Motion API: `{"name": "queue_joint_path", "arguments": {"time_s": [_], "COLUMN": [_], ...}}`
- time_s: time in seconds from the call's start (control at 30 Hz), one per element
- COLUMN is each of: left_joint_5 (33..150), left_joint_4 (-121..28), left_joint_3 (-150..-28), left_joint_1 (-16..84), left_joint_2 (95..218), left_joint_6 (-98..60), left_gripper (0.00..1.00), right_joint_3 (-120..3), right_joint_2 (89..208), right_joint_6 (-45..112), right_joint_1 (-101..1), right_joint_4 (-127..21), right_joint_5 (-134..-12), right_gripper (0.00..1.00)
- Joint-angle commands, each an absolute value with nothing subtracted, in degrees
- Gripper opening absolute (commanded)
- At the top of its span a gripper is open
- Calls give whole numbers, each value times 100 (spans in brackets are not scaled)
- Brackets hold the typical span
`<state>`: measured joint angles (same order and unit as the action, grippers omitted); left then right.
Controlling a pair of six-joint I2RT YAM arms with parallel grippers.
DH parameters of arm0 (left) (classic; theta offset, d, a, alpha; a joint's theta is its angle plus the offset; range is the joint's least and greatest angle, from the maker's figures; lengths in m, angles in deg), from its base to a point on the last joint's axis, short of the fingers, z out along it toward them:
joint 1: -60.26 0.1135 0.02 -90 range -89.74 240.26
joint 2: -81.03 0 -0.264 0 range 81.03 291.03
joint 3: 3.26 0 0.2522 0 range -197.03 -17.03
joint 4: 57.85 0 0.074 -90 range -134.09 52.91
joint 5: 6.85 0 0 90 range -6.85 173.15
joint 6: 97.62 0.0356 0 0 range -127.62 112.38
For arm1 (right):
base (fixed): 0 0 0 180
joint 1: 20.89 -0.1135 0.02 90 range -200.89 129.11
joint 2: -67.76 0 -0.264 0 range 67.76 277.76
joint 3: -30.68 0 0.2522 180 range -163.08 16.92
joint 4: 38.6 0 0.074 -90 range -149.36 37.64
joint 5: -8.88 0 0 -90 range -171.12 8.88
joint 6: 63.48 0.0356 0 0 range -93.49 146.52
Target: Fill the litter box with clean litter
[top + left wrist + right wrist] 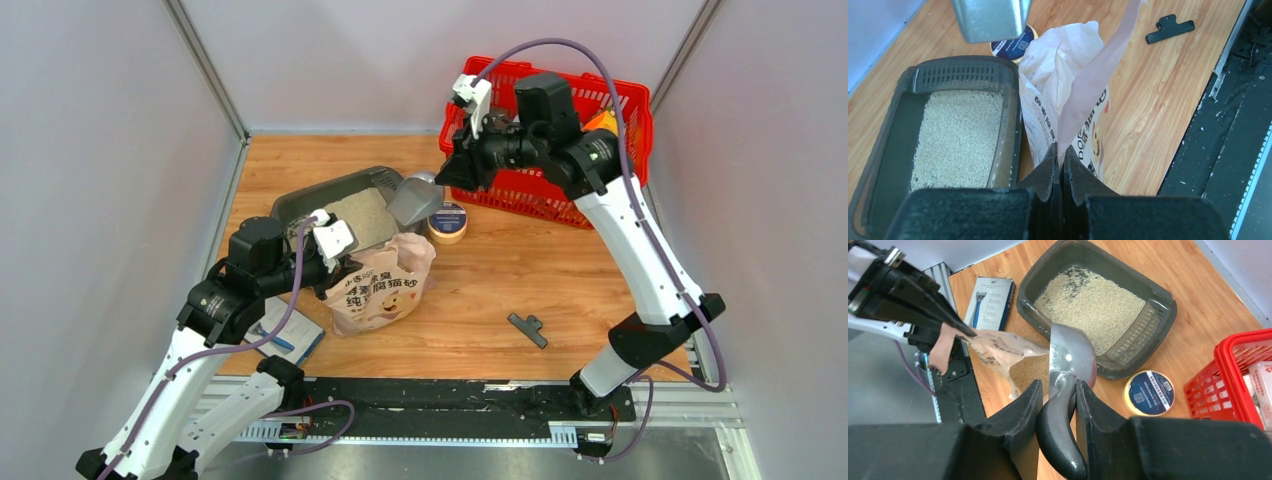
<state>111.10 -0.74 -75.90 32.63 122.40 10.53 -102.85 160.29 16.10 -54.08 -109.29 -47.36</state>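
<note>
Top external view first: your litter box [300, 205] sits on the far-left part of the wooden counter [520, 270], angled, with the clean litter [362, 218] spread as a pale layer over its right portion and dark bare floor showing along its left side. Just near of it stands the litter bag [385, 290], beige-pink with dark characters and a cartoon face, mouth open upward.

Your left end effector [1059, 155] is pinched together on the thin pink edge of that bag. The left wrist view shows the strip running straight up out of the closed jaws, and the bag stands right against the box's right wall.

Over on your right arm, the right end effector [1058, 390] is clamped on the dark handle of the silver metal scoop [1070, 355]. From the right wrist view the scoop's bowl hangs above the gap between the bag's mouth and the box's rim, shiny metal showing. More beige granules are visible down inside the bag.

Around them: a round tin [447, 222] with a dark blue label sits on the counter just right of the box, near the red mesh basket [500, 75] at the far right. A black clip [527, 328] lies alone toward the near edge, and a blue-and-white carton [290, 338] lies under your left arm.
</note>
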Motion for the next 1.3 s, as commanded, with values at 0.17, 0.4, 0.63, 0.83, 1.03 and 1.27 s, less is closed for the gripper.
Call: {"name": "queue_joint_path", "arguments": {"time_s": [0.17, 0.4, 0.63, 0.83, 1.03, 1.27], "left_joint_5": [11242, 11180, 11584, 11804, 11620, 11725], "left_joint_4": [-911, -876, -972, -1428, -1001, -1051], "left_joint_3": [-7802, -7916, -7908, -7601, -7836, -7995], "left_joint_1": [3267, 3267, 3267, 3267, 3267, 3267], "left_joint_2": [12129, 12111, 11997, 11769, 11996, 12067], "left_joint_6": [828, 899, 609, 29, 239, 363], "left_gripper": [0, 0, 0, 0, 0, 0], "right_joint_3": [-10517, -10157, -10227, -9788, -9262, -8049], "right_joint_2": [15890, 16075, 16628, 16839, 16717, 16497], "right_joint_6": [1131, 1122, 1867, 2984, 3284, 3425], "right_joint_1": [-5368, -5587, -6290, -6554, -6563, -6878], "right_joint_4": [-12116, -12127, -12056, -11749, -11029, -10221], "right_joint_5": [-4403, -4621, -5955, -7187, -7443, -7865], "right_gripper": [0, 0, 0, 0, 0, 0]}}
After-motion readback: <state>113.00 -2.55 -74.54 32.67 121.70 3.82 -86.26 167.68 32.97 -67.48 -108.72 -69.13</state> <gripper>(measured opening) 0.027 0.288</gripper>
